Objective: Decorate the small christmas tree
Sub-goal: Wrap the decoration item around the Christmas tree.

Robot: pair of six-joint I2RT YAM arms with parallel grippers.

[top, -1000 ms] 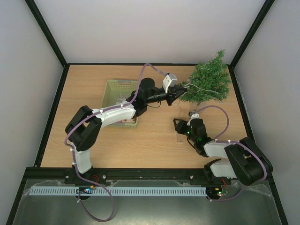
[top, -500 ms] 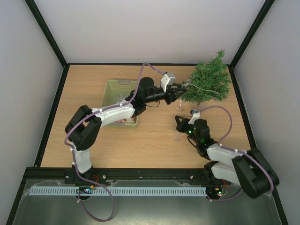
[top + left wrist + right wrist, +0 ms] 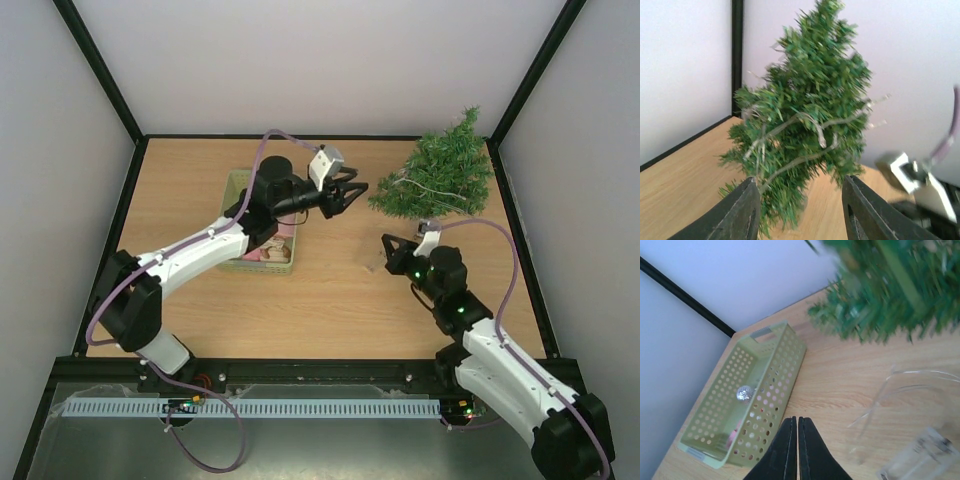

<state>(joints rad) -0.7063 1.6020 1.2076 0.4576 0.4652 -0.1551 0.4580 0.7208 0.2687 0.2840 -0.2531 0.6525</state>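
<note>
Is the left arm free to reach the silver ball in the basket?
Likely yes: the left claw is open and empty, the open-topped basket lies under that arm, the silver ball uncovered.

The small christmas tree (image 3: 437,178) stands on the table (image 3: 330,300) in the far right corner, close to both walls. A thin strand (image 3: 805,116) lies draped over its branches. To the left of the tree, well apart from it and a little nearer to the arms, sits the basket (image 3: 237,190) — in it lies a small ball (image 3: 744,393). Between the basket and the tree hangs the left gripper (image 3: 355,190), nearer to the tree, not touching its branches. In front of the tree, toward its left side, is the right gripper (image 3: 387,242) — beside it a small plastic case (image 3: 920,455) lies on the table.
</note>
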